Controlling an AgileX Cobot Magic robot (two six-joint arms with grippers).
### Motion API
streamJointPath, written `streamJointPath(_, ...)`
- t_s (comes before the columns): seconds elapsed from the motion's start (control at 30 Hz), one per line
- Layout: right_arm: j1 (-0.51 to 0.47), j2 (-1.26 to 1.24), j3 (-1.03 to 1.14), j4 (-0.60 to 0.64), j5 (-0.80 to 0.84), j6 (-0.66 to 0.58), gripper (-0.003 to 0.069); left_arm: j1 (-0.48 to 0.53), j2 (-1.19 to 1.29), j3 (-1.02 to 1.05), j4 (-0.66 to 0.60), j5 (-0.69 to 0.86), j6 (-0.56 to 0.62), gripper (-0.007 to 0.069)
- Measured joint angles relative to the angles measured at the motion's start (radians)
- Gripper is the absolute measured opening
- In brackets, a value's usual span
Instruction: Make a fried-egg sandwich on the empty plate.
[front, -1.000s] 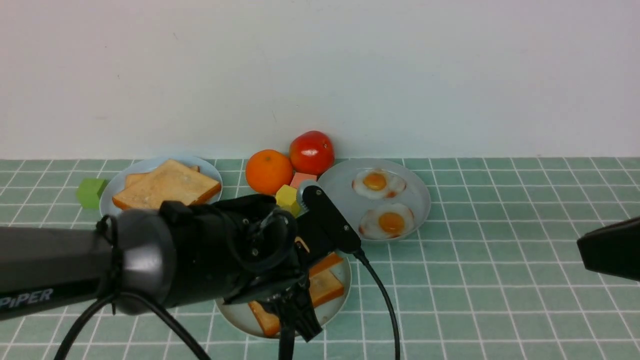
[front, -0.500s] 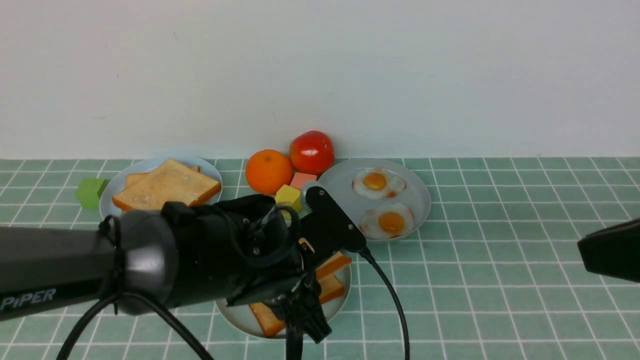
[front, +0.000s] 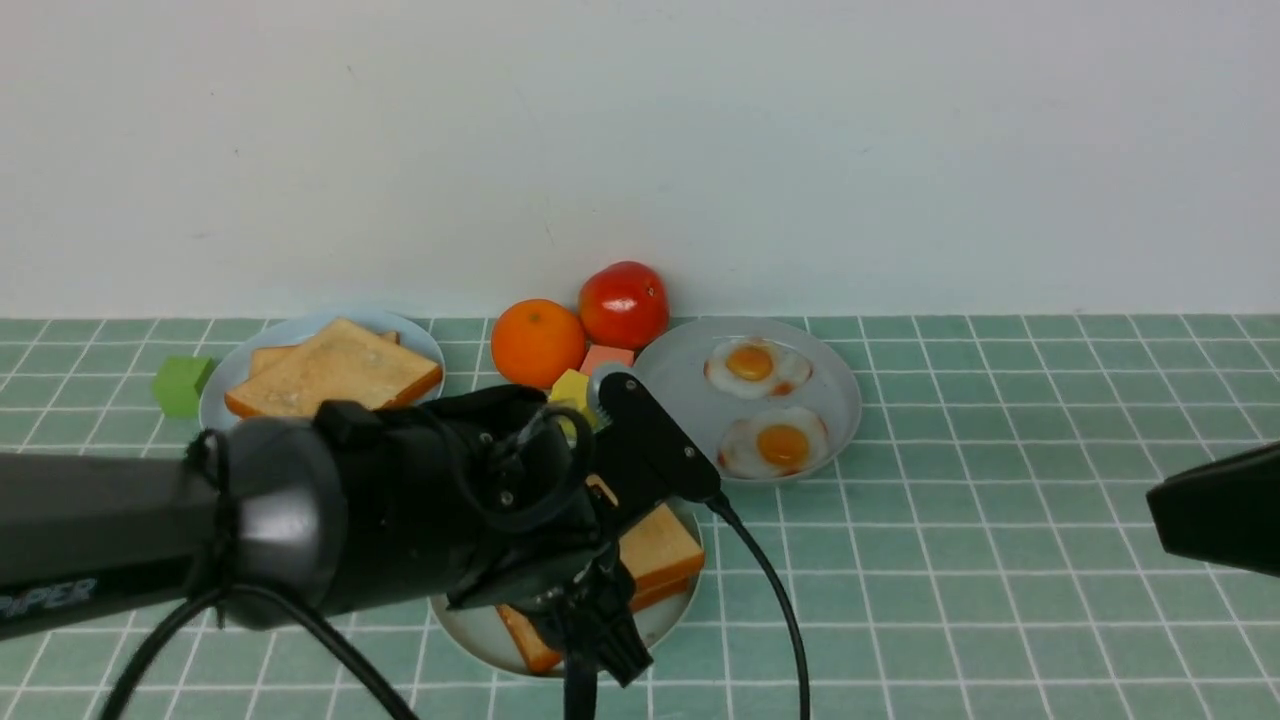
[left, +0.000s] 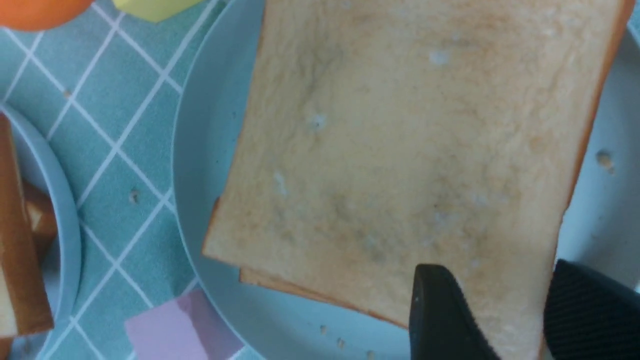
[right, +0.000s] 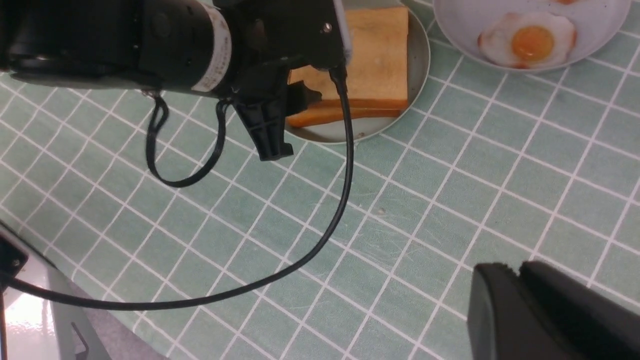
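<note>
The pale plate (front: 470, 632) lies at the table's front centre, mostly behind my left arm (front: 420, 510). Two golden-brown toast slices (front: 662, 545) lie stacked flat on it. The top slice fills the left wrist view (left: 400, 140); the lower slice's edge (left: 280, 285) peeks out. No egg shows between them. My left gripper (left: 492, 270) is open, its jaws astride one corner of the top slice. The stack (right: 377, 55) also shows in the right wrist view. My right gripper (right: 517, 267) is shut and empty above bare tiles at the right (front: 1210, 505).
A bluish plate (front: 835, 400) with two fried eggs (front: 780, 445) stands behind the sandwich plate, to its right. A plate of loose toast (front: 335, 375) and a green block (front: 182, 385) are back left. An orange (front: 537, 342), a tomato (front: 623, 303) and a yellow block (front: 572, 388) are between. A black cable (front: 775, 600) trails.
The top toast slice was held tilted over the plate; it now lies flat on the lower slice. My left wrist shifted slightly. The right arm barely moved.
</note>
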Motion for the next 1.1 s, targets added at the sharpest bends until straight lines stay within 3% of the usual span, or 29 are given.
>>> streamJointPath(0.13, 0.000, -0.020, -0.005, 0.000, 0.000, 0.000, 0.0083, -0.036, -0.111, 0.001, -0.031, 0.057, -0.022, 0.0302)
streamJointPath(0.27, 0.000, -0.048, -0.024, -0.012, 0.002, 0.009, 0.0085, -0.089, -0.264, 0.001, -0.064, 0.103, -0.069, 0.0246)
streamJointPath(0.43, 0.000, -0.135, -0.028, -0.081, 0.056, 0.056, 0.0085, -0.136, -0.626, 0.092, -0.100, 0.040, -0.197, 0.0035)
streamJointPath(0.5, 0.000, -0.172, -0.013, -0.117, 0.073, 0.074, 0.0085, -0.137, -0.768, 0.181, -0.109, -0.024, -0.228, -0.0014)
streamJointPath(0.73, 0.000, -0.401, 0.149, -0.274, 0.104, 0.192, 0.0083, -0.137, -1.310, 0.621, -0.109, -0.342, -0.317, -0.0013)
streamJointPath(0.97, 0.000, -0.573, 0.295, -0.293, 0.060, 0.299, -0.0010, -0.137, -1.594, 0.850, -0.087, -0.438, -0.339, -0.0013)
streamJointPath(1.1, 0.000, -0.621, 0.350, -0.293, -0.041, 0.350, -0.0013, -0.137, -1.659, 0.888, -0.086, -0.437, -0.340, -0.0013)
